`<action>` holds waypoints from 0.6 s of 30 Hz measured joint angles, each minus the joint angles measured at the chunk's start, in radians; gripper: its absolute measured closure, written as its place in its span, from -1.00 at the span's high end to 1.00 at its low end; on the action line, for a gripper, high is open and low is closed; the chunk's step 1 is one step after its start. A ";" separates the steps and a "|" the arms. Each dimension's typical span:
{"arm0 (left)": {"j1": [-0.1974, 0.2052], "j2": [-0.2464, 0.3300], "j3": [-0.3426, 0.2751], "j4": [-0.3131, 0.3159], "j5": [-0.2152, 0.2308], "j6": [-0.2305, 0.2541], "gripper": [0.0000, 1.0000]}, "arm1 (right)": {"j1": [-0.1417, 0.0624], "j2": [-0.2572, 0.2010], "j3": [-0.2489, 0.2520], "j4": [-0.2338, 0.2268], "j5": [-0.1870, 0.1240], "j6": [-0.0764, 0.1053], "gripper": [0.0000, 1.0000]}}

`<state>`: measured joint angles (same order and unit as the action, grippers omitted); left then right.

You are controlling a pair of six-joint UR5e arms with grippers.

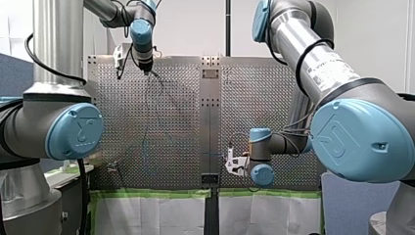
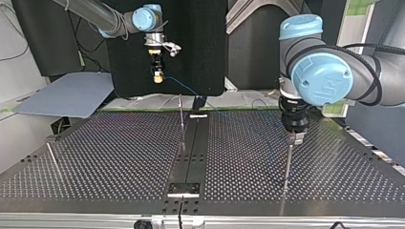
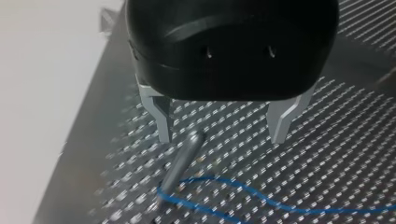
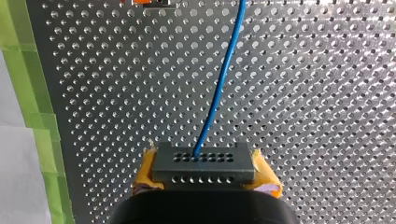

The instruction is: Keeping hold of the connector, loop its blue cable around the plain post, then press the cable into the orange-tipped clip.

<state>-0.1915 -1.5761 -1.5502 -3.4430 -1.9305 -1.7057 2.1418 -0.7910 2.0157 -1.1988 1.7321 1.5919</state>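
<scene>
**End effectors.** My right gripper (image 4: 204,169) is clamping the connector (image 4: 203,161) between its yellow pads (image 4: 145,171). The blue cable (image 4: 219,84) is leaving the connector's face and running away over the perforated table (image 4: 327,116). My left gripper (image 3: 222,133) is standing released, with its metal fingers (image 3: 161,116) spread and gripping nothing. It is hovering just over the plain post (image 3: 183,158), whose tip is sitting just beside one finger.

**Step in hand.** In the left wrist view the cable is curving round the foot of the post. I am therefore judging the looping step to be under way and near completion, though I cannot tell whether the wrap is going fully round. The pressing into the clip is not yet done. An orange part (image 4: 149,2) is showing ahead of my right gripper, close to the cable's line. It is probably the clip, but too little of it is in view to confirm.

**Next move.** This is calling for my right arm to draw the cable snug against the post without lifting it over the tip, and then to lower it onto the clip. Tension should be kept gentle, so the connector is not dragging out of the pads.

**Edges and room.**
- The post is standing near the table's plain margin (image 3: 88,154), which is leaving little room on that side.
- Green tape (image 4: 42,116) is marking the edge beside my right gripper.
- In the top view that gripper is hanging well above the plate, with open surface beneath it.
- A second upright rod (image 2: 181,117) is standing near the centre seam and could be snagging the cable.
</scene>
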 joint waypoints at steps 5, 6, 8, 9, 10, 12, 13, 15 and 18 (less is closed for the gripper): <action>-0.005 0.000 0.000 -0.051 0.019 0.051 0.96 | 0.000 0.000 0.000 0.001 0.000 0.000 -1.00; -0.005 0.000 0.000 -0.060 0.021 0.060 0.96 | 0.000 0.000 0.000 0.001 0.000 0.000 -1.00; -0.006 0.000 0.000 -0.080 0.021 0.076 0.96 | 0.000 0.000 0.000 0.002 0.000 0.000 -1.00; -0.006 0.000 0.000 -0.088 0.021 0.080 0.96 | 0.000 0.000 0.000 0.003 0.000 -0.001 -1.00; -0.006 0.000 0.000 -0.100 0.020 0.084 0.96 | 0.000 0.000 0.000 0.003 0.000 0.000 -1.00; -0.006 0.000 0.000 -0.118 0.019 0.086 0.96 | 0.000 0.000 0.000 0.004 0.000 0.000 -1.00; -0.007 0.001 0.000 -0.130 0.018 0.085 0.96 | 0.000 0.000 0.000 0.004 0.000 0.000 -1.00; -0.008 0.002 0.000 -0.149 0.011 0.079 0.96 | 0.000 0.000 0.000 0.005 0.000 0.000 -1.00; -0.009 0.007 0.000 -0.179 -0.010 0.060 0.96 | 0.000 0.000 0.000 0.007 0.000 0.000 -1.00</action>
<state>-0.2004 -1.5694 -1.5504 -3.6220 -1.9403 -1.6461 2.1421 -0.7909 2.0157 -1.1917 1.7320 1.5915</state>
